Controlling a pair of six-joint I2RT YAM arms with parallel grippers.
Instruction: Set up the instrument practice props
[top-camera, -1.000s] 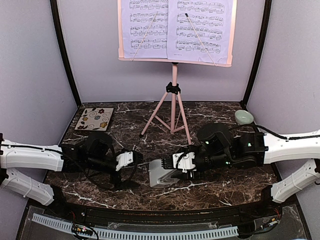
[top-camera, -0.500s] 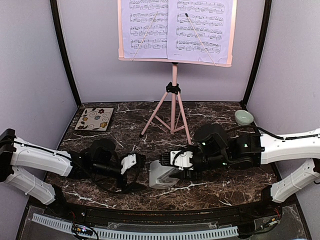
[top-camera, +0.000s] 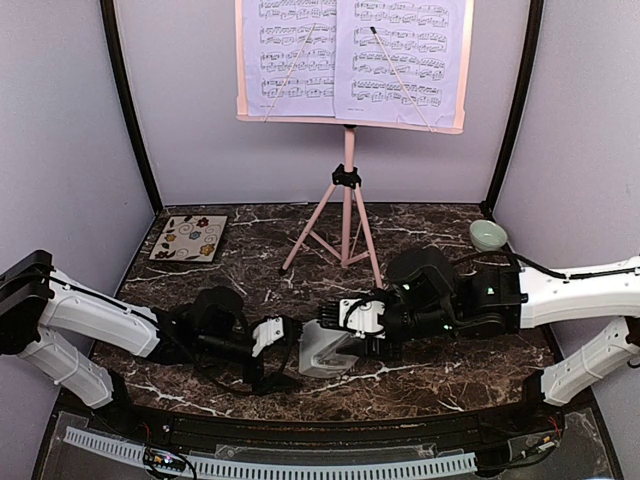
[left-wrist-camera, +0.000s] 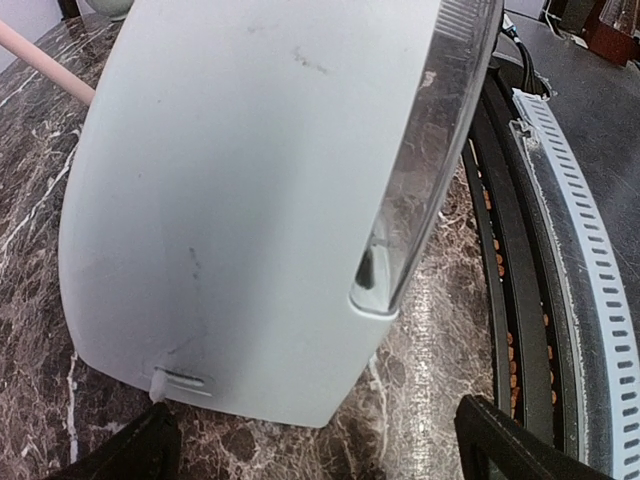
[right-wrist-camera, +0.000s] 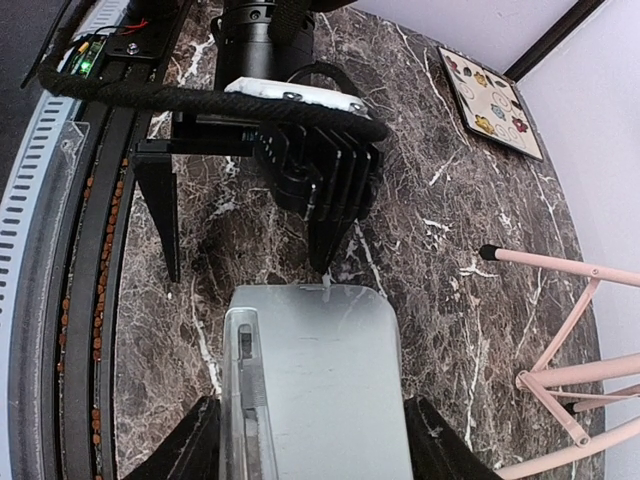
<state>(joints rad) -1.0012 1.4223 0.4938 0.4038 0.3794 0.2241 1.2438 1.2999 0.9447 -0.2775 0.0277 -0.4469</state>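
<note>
The white metronome (top-camera: 322, 350) is held up above the marble table, and my right gripper (top-camera: 348, 328) is shut on it, a finger on each flank (right-wrist-camera: 190, 445). In the right wrist view the metronome (right-wrist-camera: 320, 390) fills the space between the jaws of that gripper (right-wrist-camera: 315, 440). My left gripper (top-camera: 283, 358) stands open just left of the metronome's wide base (left-wrist-camera: 250, 200), its fingertips (left-wrist-camera: 500, 445) spread on either side without touching. The pink music stand (top-camera: 349, 200) stands upright at the back, with two sheet-music pages (top-camera: 290, 60) (top-camera: 400, 55) resting on it.
A floral tile (top-camera: 189, 238) lies at the back left and a pale green bowl (top-camera: 487, 235) at the back right. The stand's tripod legs (right-wrist-camera: 560, 375) spread just behind the metronome. A black rail and a slotted white strip (left-wrist-camera: 590, 280) run along the near edge.
My left arm has reached to the right, bringing its open gripper up to the metronome's base. The right gripper and the metronome have barely shifted.
</note>
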